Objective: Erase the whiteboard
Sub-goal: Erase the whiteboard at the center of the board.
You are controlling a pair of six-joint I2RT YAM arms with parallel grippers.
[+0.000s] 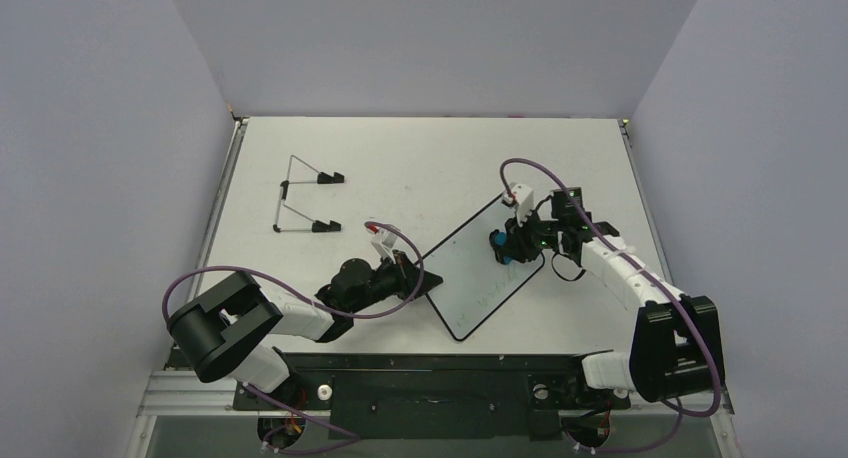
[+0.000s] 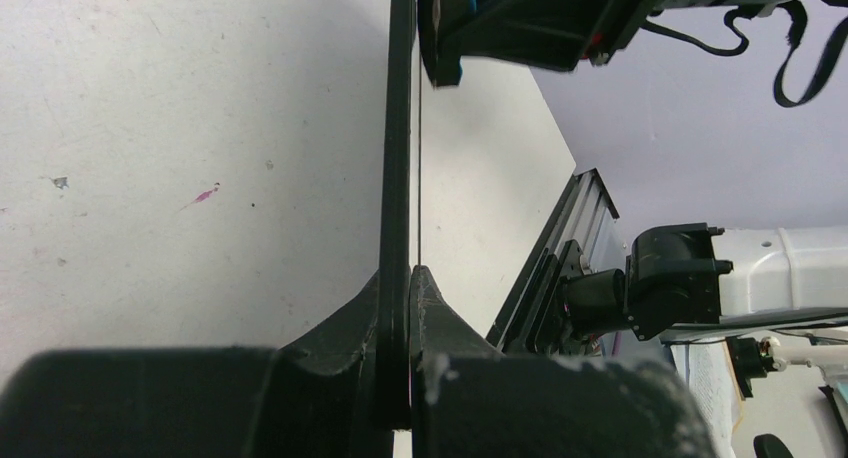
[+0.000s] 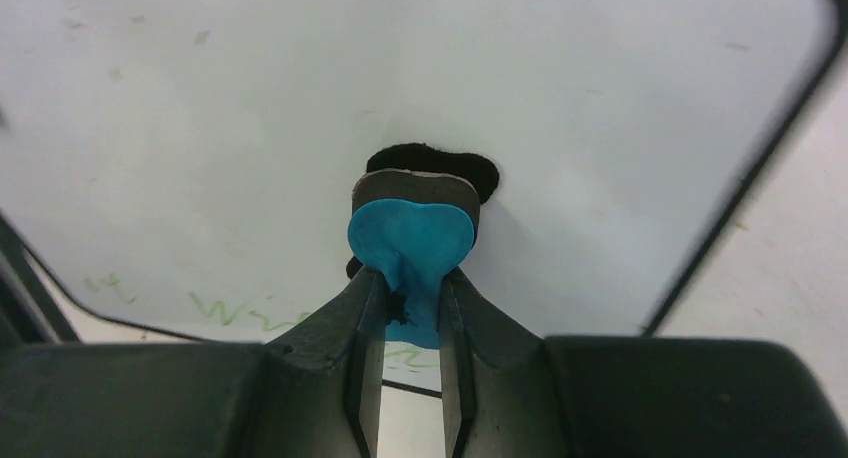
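Observation:
The whiteboard [image 1: 480, 273] is held up over the middle of the table, turned diagonally, with faint green handwriting near its lower edge [image 3: 230, 308]. My left gripper [image 1: 415, 278] is shut on its black rim [image 2: 398, 178] at the left corner, the rim running edge-on between the fingers [image 2: 440, 308]. My right gripper [image 1: 505, 246] is shut on a blue-and-black eraser [image 3: 412, 233], whose black pad presses on the white face near the board's upper right part. In the left wrist view the eraser [image 2: 445, 38] shows at the top.
A thin wire stand [image 1: 305, 203] with black feet sits at the back left of the table. Purple cables loop over both arms. The metal rail of the arm bases [image 1: 430, 378] runs along the near edge.

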